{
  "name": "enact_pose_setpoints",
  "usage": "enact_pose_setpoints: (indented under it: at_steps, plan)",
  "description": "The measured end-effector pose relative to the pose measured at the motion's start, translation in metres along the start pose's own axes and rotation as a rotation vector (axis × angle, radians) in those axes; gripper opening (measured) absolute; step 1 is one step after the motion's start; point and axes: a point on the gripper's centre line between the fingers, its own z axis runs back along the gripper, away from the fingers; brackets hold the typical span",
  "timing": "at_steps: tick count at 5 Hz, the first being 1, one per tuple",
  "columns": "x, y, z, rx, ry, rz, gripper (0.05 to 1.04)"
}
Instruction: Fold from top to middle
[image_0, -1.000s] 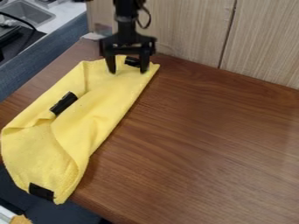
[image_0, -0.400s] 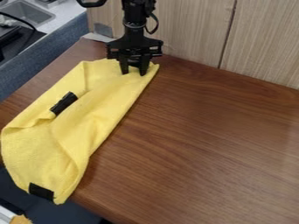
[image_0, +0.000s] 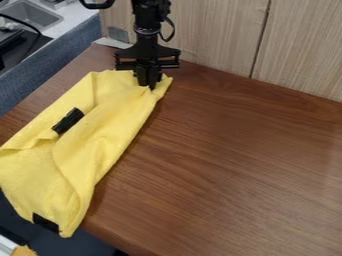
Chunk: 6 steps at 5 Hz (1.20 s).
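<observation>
The black gripper (image_0: 149, 85) is closed on the far end of the yellow cloth (image_0: 110, 127), close to its right-hand corner, with a pinch of fabric drawn up between its fingers. That hold makes sense for the task: the far end is most likely the "top", and taking it at its border should let the arm lift that end and lay it back towards the middle. Because the pinch is nearer one corner, the other corner may trail and the fold come out slanted. The cloth lies lengthwise along the left side of the brown wooden table (image_0: 234, 155), its far end near the wood-panelled wall (image_0: 214, 37) and its near end reaching past the table's edge, so a hard pull could drag the whole piece rather than fold it. The cloth itself is plain, soft-looking and matt, long and uneven in outline. Small creases run out from the grip, a long ridge slants down its length, and a loose layer overlaps the broad near part. One black strip (image_0: 67, 121) sits aslant about halfway along, towards the left border; a black patch (image_0: 46, 223) marks the near end. Thin and limp, it will probably sag when raised.
</observation>
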Motion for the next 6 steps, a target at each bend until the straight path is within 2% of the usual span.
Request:
enact_pose_setpoints:
  at_steps: [2,3,4,5,6]
  plan:
    - [0.003,0.009,0.031,-0.057,-0.006,-0.043,0.054]
    - [0.005,0.012,0.048,-0.103,-0.009,-0.062,0.054]
    - [-0.004,0.020,0.069,-0.140,-0.054,-0.089,0.054]
    - [-0.028,0.033,0.080,-0.170,-0.086,-0.136,0.054]
    - [-0.057,0.054,0.080,-0.186,-0.104,-0.199,0.054]
